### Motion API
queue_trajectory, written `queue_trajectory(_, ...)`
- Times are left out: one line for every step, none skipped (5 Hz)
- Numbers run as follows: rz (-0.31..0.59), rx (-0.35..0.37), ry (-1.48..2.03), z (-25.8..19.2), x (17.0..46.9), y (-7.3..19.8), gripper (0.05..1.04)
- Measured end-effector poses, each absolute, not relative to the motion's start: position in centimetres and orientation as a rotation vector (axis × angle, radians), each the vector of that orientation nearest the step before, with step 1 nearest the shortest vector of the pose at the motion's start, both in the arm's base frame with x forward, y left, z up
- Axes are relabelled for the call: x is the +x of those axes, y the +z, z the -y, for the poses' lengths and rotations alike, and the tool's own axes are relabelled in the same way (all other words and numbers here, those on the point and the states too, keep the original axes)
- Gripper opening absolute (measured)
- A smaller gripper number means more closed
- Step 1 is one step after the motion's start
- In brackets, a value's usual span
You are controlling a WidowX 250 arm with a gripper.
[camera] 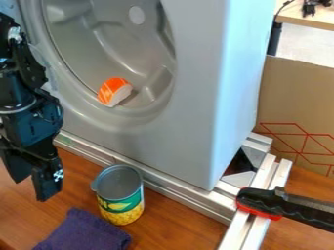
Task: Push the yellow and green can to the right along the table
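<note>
Pincer (31, 189): mine is parted, a gap showing between the fingers and nothing held; it hangs to the view's left of the can.
Can (122, 206): upright on the bench (179, 224), near me. Smooth metal, round rim, wrapped in a green and yellow label. For a sound grip, I judge I should centre on its width, stay level and close squarely on the wall, lest I tip it or catch the rim.
Tab: a small piece juts from the rim on my side of the can; I would keep my fingers off it.
Cloth (85, 231): purple, soft, woven-looking, bunched just in front of the can. I would stay high enough not to drag it.
Rail (175, 189): straight grooved metal, just behind the can; hard, so I should leave it clearance.
Shell (189, 132): smooth grey, beyond the can, its rounded hollow holding an orange-and-white sushi piece (114, 92), blocky with a striped top.
Clamp (261, 202): black and red, well right of the can.
</note>
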State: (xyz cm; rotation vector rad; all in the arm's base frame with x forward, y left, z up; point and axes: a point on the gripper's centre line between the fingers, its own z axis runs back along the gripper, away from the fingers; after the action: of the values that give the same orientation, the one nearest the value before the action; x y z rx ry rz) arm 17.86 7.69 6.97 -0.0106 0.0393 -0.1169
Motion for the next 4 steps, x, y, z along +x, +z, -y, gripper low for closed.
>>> queue_trajectory(-0.057, -0.019, -0.115, -7.7, 17.7, 6.6, 1.0)
queue_trajectory(-0.07, 0.001, -0.107, -9.8, 19.6, 6.1, 1.0)
queue_trajectory(-0.075, 0.075, -0.138, -11.8, 21.2, 5.9, 1.0)
queue_trajectory(-0.056, 0.104, -0.201, -12.0, 22.9, 4.8, 1.0)
